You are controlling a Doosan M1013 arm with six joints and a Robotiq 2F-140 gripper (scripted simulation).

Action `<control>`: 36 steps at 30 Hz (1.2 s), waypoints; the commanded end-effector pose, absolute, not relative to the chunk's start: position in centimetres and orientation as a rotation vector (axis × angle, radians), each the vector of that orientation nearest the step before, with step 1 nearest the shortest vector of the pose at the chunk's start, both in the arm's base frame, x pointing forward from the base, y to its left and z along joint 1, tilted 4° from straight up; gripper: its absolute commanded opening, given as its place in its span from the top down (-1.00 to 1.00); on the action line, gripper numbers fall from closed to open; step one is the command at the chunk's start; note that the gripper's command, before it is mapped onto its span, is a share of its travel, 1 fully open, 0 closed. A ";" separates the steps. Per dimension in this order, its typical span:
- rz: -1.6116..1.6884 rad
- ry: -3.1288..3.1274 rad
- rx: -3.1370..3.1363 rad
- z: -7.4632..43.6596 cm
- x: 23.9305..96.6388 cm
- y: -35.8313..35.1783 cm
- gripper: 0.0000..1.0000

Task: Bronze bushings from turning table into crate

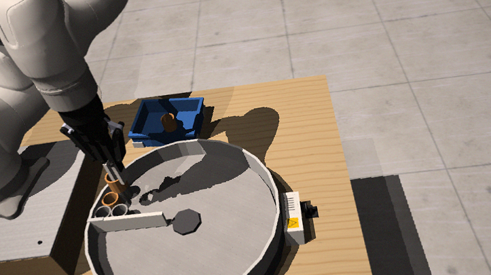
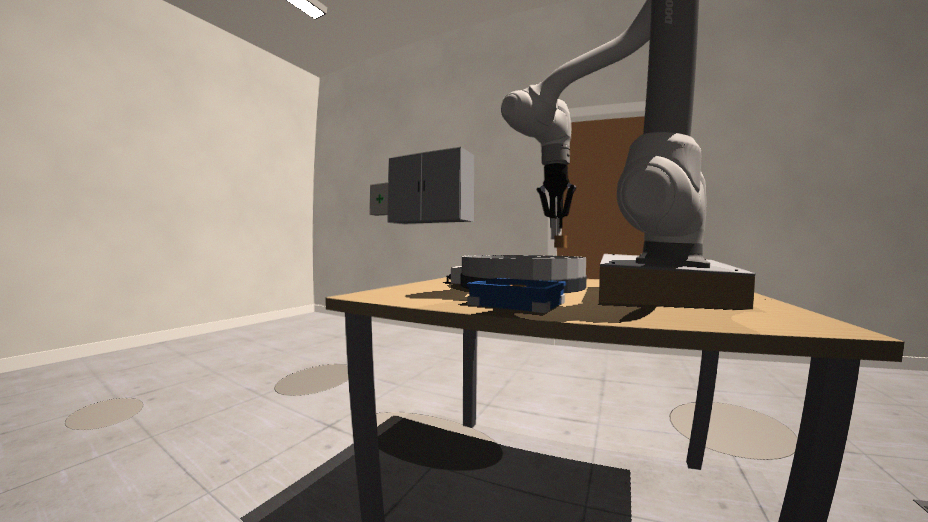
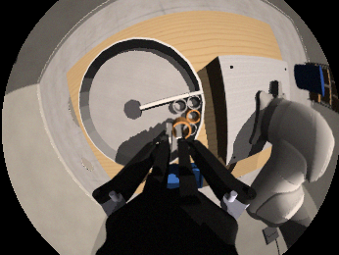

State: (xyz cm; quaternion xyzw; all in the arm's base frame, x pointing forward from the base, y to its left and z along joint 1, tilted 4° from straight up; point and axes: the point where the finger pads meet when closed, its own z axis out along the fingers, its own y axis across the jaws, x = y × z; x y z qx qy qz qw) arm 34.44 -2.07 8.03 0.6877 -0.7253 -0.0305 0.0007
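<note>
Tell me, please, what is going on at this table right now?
The arm's claw is shut on a bronze bushing, held above the turning table. One bronze bushing and three steel bushings remain beside the divider. Another bronze bushing already stands in the blue crate.

1. Cream wall (image 2: 155,194) left; grey back wall with brown door (image 2: 600,188).
2. Grey wall cabinet (image 2: 429,185), first-aid box (image 2: 378,198) beside it.
3. Tiled floor (image 2: 194,441); ceiling light (image 2: 306,6).
4. Wooden table (image 2: 765,334), dark legs.
</note>
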 end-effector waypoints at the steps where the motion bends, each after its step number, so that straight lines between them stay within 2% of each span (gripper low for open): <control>1: -0.096 -2.278 2.160 8.0 34.4 -2.1 1.00; 19: -0.096 -2.278 2.160 8.1 34.3 -0.7 1.00; 27: -0.096 -2.278 2.160 8.3 33.8 2.4 1.00; 36: -0.096 -2.278 2.160 8.6 32.8 10.0 1.00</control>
